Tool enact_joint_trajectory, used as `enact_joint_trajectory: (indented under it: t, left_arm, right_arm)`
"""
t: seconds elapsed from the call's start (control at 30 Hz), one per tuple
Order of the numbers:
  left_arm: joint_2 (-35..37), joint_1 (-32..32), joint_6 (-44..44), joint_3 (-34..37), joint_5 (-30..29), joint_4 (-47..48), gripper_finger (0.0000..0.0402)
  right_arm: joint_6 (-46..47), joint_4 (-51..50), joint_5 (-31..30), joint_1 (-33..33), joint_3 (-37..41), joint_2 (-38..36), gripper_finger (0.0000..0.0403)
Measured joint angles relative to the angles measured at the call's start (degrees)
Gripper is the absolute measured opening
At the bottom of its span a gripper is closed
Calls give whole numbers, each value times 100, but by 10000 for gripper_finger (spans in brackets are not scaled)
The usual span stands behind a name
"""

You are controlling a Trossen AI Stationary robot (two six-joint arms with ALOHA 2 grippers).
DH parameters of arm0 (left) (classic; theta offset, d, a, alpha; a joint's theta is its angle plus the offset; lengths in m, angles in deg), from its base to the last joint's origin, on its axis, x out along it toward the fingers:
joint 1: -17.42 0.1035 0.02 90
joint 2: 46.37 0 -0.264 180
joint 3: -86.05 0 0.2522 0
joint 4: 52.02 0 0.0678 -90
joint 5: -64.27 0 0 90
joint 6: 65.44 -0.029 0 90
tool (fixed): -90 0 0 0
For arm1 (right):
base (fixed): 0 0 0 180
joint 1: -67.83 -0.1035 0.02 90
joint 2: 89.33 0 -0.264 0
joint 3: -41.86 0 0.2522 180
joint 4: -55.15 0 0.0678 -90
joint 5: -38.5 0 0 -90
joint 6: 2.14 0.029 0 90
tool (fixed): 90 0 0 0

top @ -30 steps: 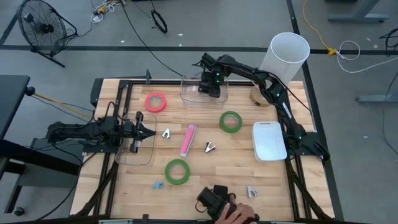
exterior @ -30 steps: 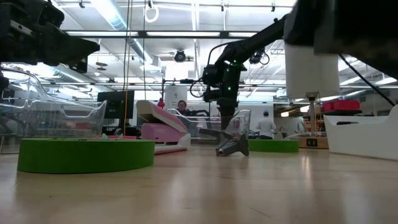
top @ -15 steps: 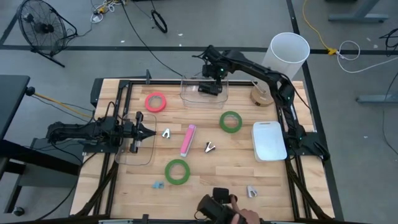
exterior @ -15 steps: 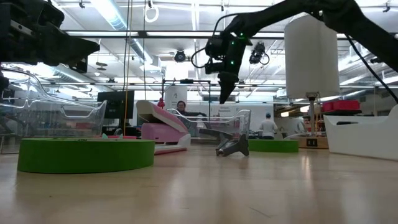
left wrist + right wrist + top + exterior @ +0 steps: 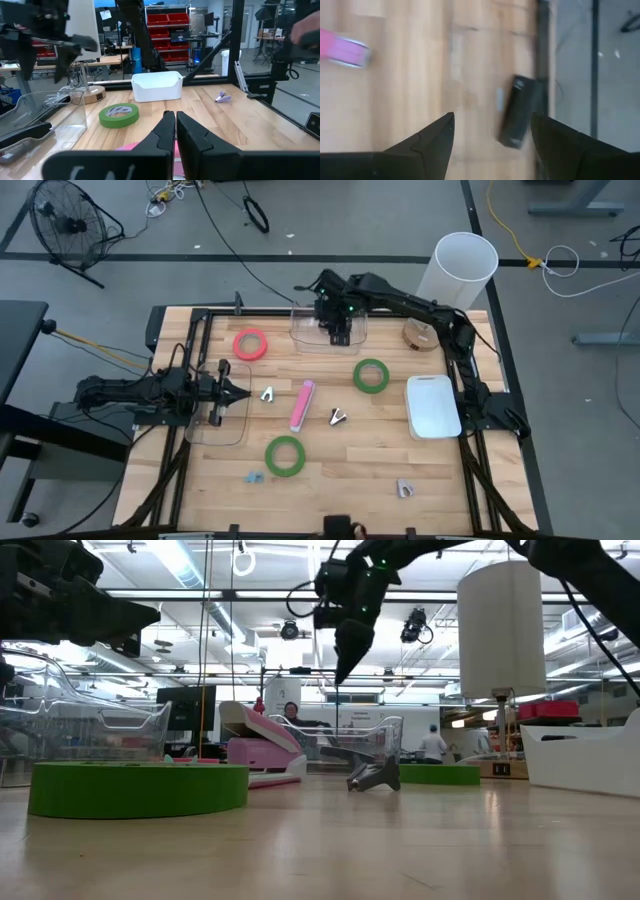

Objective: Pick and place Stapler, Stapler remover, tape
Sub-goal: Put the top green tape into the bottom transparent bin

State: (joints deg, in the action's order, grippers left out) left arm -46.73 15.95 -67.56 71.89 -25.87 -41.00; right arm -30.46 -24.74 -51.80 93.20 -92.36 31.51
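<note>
- While the right gripper (image 5: 337,330) hangs over the clear bin (image 5: 300,332) at the far side of the desk (image 5: 380,470), its two fingers are spread wide and hold nothing.
- A dark thing (image 5: 517,117) shows below it in the right wrist view. It may be a stapler lying in the bin, but I cannot tell for sure.
- My guess is that the next job is to fetch one more thing, so the gripper should first go up clear of the bin wall.
- The nearest tape is a green tape roll (image 5: 371,375), lying flat on the desk near the bin.
- To grab it well, come straight down with one finger in the hole and one outside the ring, then squeeze.
- The pink tape roll (image 5: 250,343) lies off to the other side of the bin.
- The pink stapler (image 5: 302,405) and the small stapler remover (image 5: 338,417) lie near the middle of the desk, apart from each other.
- The second green tape roll (image 5: 285,455) lies closer to the near edge.
- The left gripper (image 5: 240,391) waits at the left side over a clear tray (image 5: 205,435), fingers pressed together and holding nothing.
</note>
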Motion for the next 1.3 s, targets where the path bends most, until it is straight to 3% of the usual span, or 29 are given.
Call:
enact_joint_trajectory:
  t: [0.23, 0.93, 1.3]
  left_arm:
    - [0, 2, 0, 2, 0, 0, 18]
    - [0, 0, 0, 2, 0, 0, 18]
    - [1, 1, 0, 2, 0, 0, 18]
  right_arm:
    - [-489, 144, 435, -604, 0, 1, 261]
    - [-1569, 713, 455, -2067, 0, 13, 261]
    - [-1800, 1001, 1388, -2196, 0, 13, 261]
